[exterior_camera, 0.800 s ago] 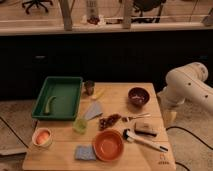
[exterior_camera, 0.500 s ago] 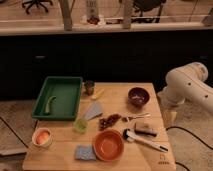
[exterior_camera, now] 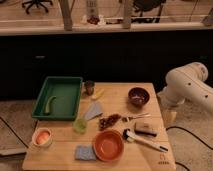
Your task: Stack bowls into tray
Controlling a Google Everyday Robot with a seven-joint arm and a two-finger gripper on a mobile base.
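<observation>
Wooden table point(exterior_camera: 117, 102) in front of a dark counter wall, with my white arm point(exterior_camera: 187, 85) bent beside its right edge. My gripper points down beside the table's right edge; its jaws stand apart and carry nothing.

Nearest the arm is the dark maroon bowl point(exterior_camera: 138, 96), upright on the table's right rear part. Just in front of it lie a piece of cutlery point(exterior_camera: 135, 118) and a dark rectangular block point(exterior_camera: 145, 129), and nearer the front edge a brush with a white handle point(exterior_camera: 146, 142).

The orange bowl point(exterior_camera: 109, 145) sits upright near the front edge, well apart from the maroon one. A blue sponge point(exterior_camera: 85, 152) lies just to its left, and a brown cluster point(exterior_camera: 109, 121) lies behind it.

Further left come a grey-blue wedge point(exterior_camera: 93, 111), a translucent green cup point(exterior_camera: 79, 125), a yellow scrap point(exterior_camera: 98, 93) and a small dark metal cup point(exterior_camera: 89, 87).

The green tray point(exterior_camera: 60, 79) fills the left rear corner, with no bowl in it, only a curved green item point(exterior_camera: 50, 104). A small pale cup with orange inside point(exterior_camera: 42, 137) stands at the front left.
</observation>
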